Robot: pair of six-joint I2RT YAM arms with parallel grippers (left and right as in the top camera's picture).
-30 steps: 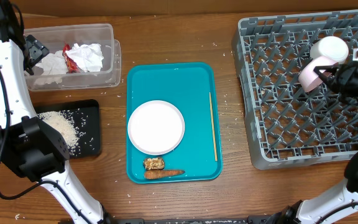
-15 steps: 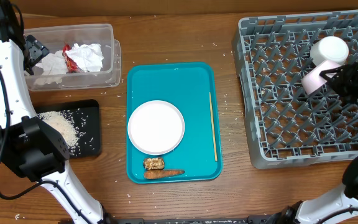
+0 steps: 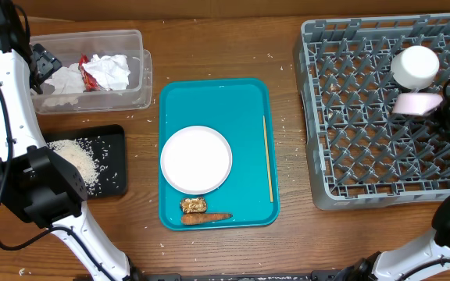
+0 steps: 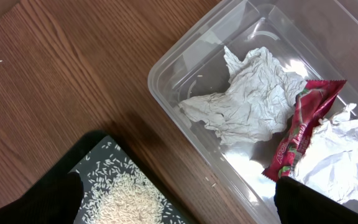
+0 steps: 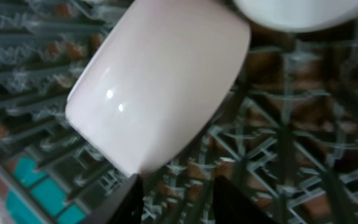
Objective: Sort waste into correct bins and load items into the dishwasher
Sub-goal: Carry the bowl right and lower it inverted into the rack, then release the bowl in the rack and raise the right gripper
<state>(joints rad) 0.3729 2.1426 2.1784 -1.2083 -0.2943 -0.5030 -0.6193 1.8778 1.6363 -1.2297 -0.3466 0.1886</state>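
Overhead | right claw [image 3: 444,108] at rack [image 3: 350,156]; pink cup [image 3: 417,103] on its side just ahead of it, white cup [image 3: 415,65] beyond; grip unclear, possibly loose | left claw [image 4: 182,202] wide, empty, waste bin [image 4: 191,37] ahead | remaining: plate [image 3: 196,159], chopstick [image 3: 267,156], food scraps [image 3: 201,212] on tray [image 3: 209,101].

Even bright light; right wrist view blurred.

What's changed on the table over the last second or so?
The pink cup, held in the right arm's fingers, swung rightward over the dish rack and turned to lie more level, near the white cup. Those fingers have now partly opened. The teal tray, its plate and everything else stayed put.
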